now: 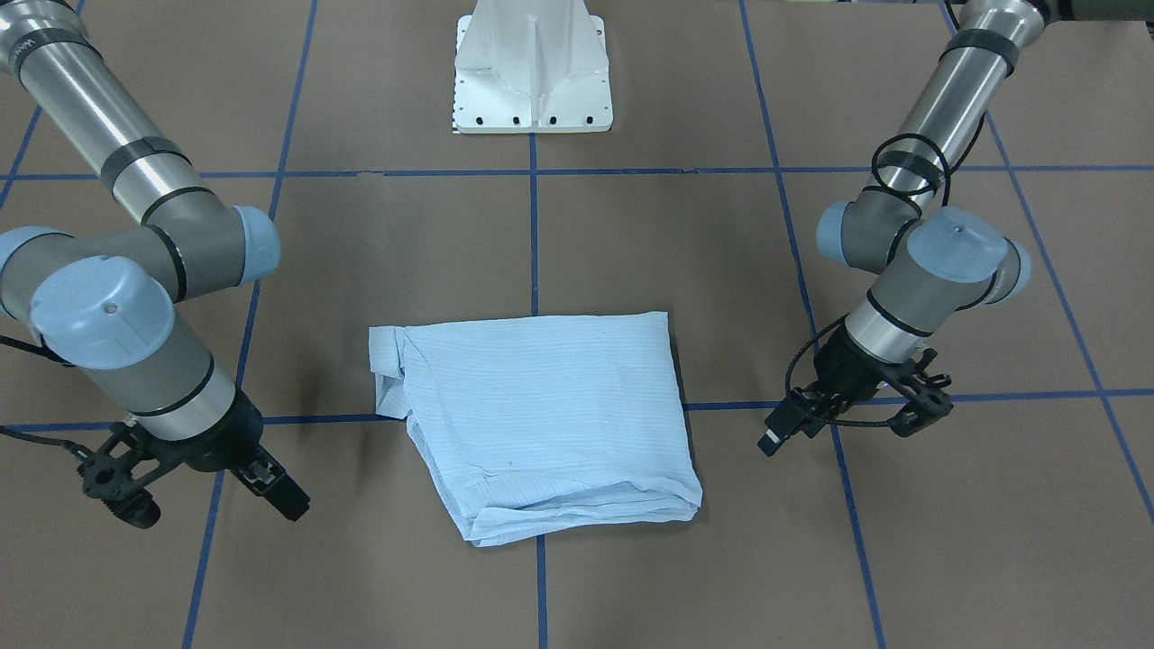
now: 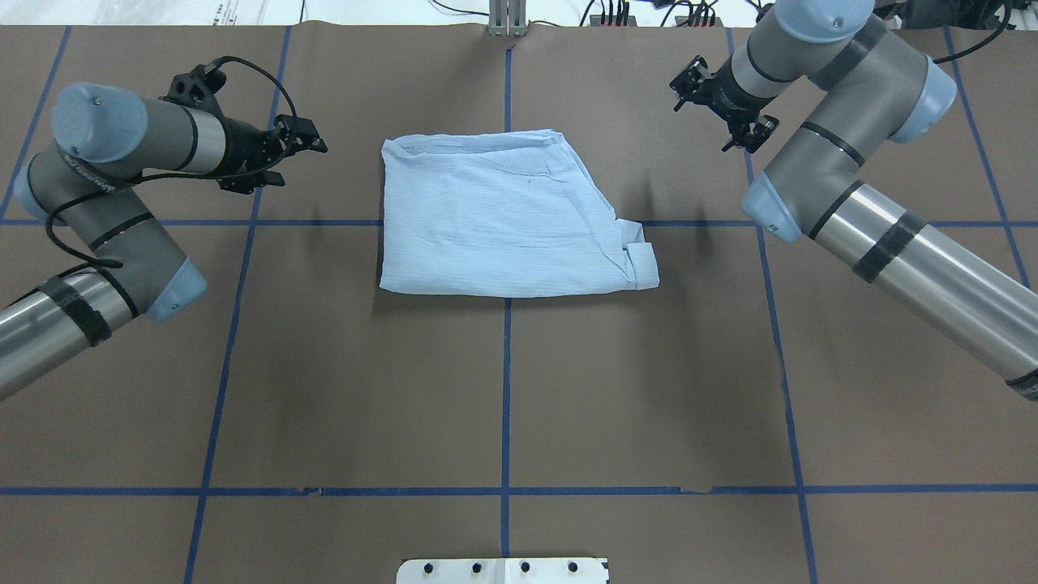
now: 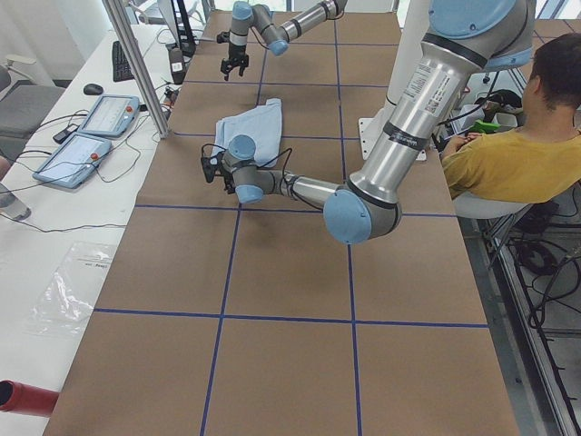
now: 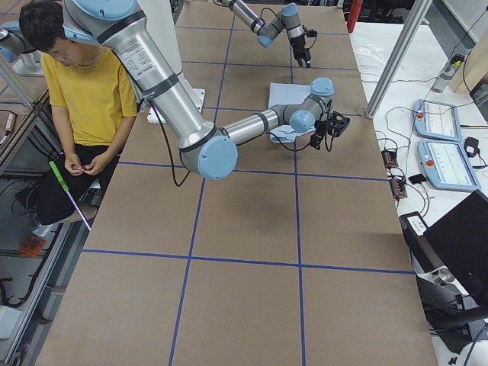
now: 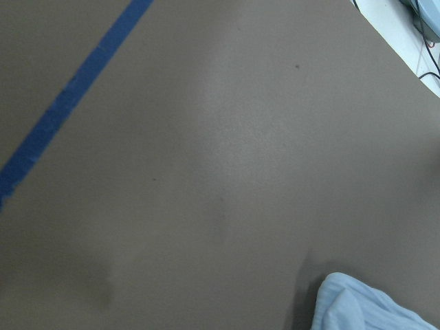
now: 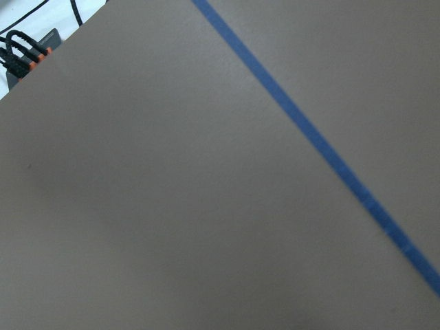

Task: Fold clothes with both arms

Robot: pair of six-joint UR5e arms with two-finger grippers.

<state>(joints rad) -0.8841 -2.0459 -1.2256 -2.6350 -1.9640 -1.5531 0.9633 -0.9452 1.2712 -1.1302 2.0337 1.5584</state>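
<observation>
Now: shirt (image 2: 503, 219) lies flat mid-table (image 2: 365, 389), folded to a rough rectangle over a crossing of blue tape lines (image 2: 506, 389). 1 small flap sticks out at its corner on the robot's right. 2 arms, 1 each side, both clear of the cloth. Left gripper (image 2: 302, 139) hovers near the shirt's left edge, not touching. Right gripper (image 1: 281, 496) hangs a little apart on the other side. Neither holds anything; the jaws are wide apart on both. White pedestal (image 1: 532, 72) at the table edge. 1 person (image 3: 508, 154) sits by it.
</observation>
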